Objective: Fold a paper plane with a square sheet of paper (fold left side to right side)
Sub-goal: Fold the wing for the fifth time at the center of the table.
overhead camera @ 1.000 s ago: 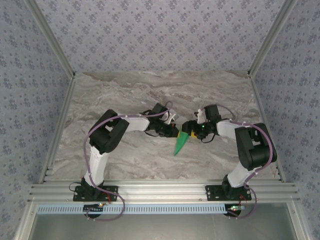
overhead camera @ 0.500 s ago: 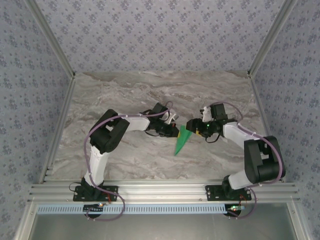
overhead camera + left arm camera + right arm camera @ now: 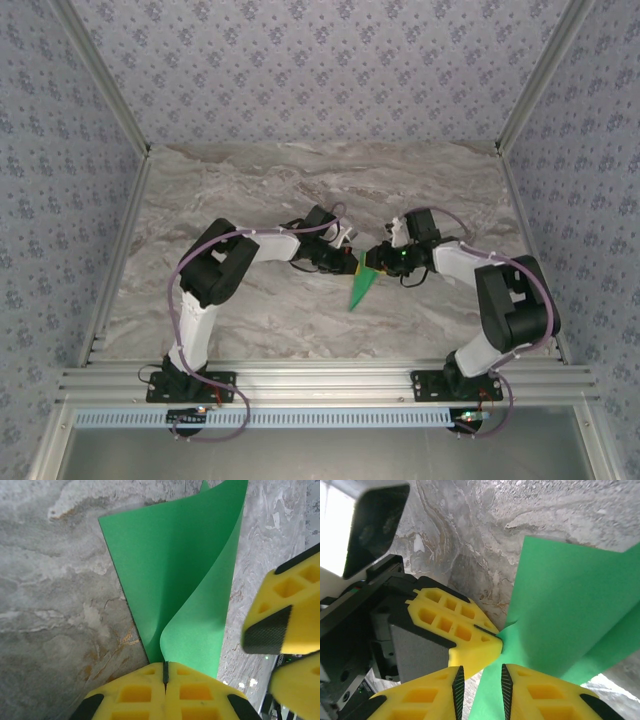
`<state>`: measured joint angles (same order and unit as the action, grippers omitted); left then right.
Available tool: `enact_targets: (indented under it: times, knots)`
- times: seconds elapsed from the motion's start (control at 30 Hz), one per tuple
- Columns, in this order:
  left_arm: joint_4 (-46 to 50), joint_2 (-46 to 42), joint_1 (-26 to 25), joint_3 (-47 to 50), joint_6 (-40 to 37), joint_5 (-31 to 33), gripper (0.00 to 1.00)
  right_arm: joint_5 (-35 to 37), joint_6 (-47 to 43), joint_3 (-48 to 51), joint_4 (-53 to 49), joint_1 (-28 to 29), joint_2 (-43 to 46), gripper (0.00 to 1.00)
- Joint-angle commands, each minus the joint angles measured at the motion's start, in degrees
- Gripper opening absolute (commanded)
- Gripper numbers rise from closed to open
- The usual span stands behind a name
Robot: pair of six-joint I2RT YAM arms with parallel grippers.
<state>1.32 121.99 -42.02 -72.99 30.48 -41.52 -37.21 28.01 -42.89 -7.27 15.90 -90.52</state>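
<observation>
The left gripper (image 3: 165, 674) is clamped tight on the wide end of the green paper plane (image 3: 362, 287), which sits mid-table (image 3: 250, 190) with its tip toward 7 o'clock and 1 flap curling up. The right gripper (image 3: 481, 680), at its 2 o'clock, stands narrowly parted just off the paper's edge.

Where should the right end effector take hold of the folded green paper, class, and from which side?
Probably the wide end of the green paper, beside where the left end effector pinches it. Come from the right, as the right end effector does with open jaws: there the loose layer curls up off the table, giving an edge to straddle.
</observation>
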Motion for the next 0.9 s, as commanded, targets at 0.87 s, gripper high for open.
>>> enact_targets:
  times: [0.87]
  knots:
    - [2.54,2.63,-1.92,-2.75,-2.44,0.88,0.05,7.97,-4.33,-0.72,-6.9,0.95,-3.76,0.25]
